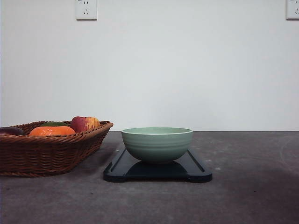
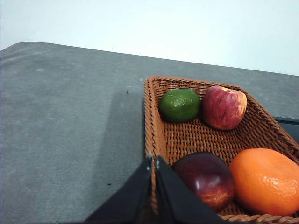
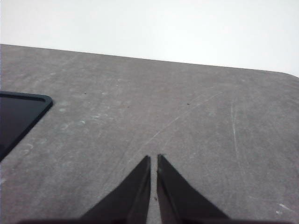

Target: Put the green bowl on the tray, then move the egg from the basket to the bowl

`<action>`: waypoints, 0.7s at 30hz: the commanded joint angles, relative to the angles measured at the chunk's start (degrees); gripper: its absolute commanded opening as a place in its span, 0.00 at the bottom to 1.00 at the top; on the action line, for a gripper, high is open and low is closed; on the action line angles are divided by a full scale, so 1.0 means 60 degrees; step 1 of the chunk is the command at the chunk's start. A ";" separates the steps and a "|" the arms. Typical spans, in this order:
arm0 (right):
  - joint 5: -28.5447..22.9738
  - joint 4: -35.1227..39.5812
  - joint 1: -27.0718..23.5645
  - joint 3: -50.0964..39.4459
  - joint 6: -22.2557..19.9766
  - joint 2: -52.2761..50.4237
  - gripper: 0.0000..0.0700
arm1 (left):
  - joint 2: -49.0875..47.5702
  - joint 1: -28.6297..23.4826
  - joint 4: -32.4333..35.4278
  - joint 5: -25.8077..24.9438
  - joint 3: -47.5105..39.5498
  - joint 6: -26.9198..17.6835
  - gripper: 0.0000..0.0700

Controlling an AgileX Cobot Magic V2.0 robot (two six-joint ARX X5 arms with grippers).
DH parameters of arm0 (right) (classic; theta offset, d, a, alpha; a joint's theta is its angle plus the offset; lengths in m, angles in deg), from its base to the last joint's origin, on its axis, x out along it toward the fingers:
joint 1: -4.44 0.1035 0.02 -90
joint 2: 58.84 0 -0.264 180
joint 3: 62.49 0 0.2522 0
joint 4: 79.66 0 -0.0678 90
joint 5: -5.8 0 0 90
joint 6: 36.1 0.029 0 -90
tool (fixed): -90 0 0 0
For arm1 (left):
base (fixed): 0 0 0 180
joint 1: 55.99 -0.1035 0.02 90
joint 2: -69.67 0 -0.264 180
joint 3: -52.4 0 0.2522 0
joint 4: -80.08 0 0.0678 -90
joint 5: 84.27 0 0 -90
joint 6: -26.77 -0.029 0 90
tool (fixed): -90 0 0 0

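A green bowl sits on a dark tray at the table's centre. To its left, a wicker basket holds an apple, an orange, a lime and a dark reddish fruit. The left gripper above the basket's edge and the right gripper above bare table are both clenched, holding nothing.

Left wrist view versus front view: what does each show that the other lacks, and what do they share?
Left wrist alone: the shut left claw and a dark red-purple round fruit whole. Front alone: the pale green ridged bowl sitting on the dark rectangular tray, plus white wall sockets. Both: the brown woven wicker basket with the red-yellow apple, orange fruit and green round fruit.
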 commanded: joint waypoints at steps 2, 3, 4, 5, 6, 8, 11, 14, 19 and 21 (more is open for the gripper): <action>-0.0004 0.0106 0.0022 -0.0044 0.0106 0.0004 0.02 | -0.0014 -0.0015 0.0106 0.0015 -0.0182 0.0011 0.00; -0.0004 0.0106 0.0022 -0.0044 0.0106 0.0004 0.02 | -0.0014 -0.0015 0.0106 0.0015 -0.0183 0.0011 0.00; -0.0004 0.0106 0.0022 -0.0044 0.0106 0.0004 0.02 | -0.0014 -0.0015 0.0106 0.0015 -0.0185 0.0011 0.00; -0.0004 0.0106 0.0022 -0.0044 0.0109 0.0004 0.02 | -0.0014 -0.0015 0.0106 0.0015 -0.0182 0.0011 0.00; -0.0004 0.0106 0.0022 -0.0044 0.0109 0.0004 0.02 | -0.0014 -0.0015 0.0106 0.0015 -0.0182 0.0011 0.00; -0.0004 0.0105 0.0022 -0.0044 0.0107 0.0004 0.02 | -0.0014 -0.0015 0.0106 0.0015 -0.0182 0.0011 0.00; -0.0004 0.0106 0.0022 -0.0044 0.0106 0.0004 0.02 | -0.0014 -0.0015 0.0106 0.0015 -0.0182 0.0011 0.00; -0.0004 0.0106 0.0022 -0.0044 0.0107 0.0004 0.02 | -0.0014 -0.0015 0.0106 0.0015 -0.0182 0.0011 0.00; -0.0004 0.0105 0.0022 -0.0044 0.0106 0.0004 0.02 | -0.0014 -0.0015 0.0106 0.0015 -0.0182 0.0011 0.00; -0.0004 0.0105 0.0022 -0.0044 0.0106 0.0004 0.02 | -0.0014 -0.0015 0.0106 0.0015 -0.0182 0.0011 0.00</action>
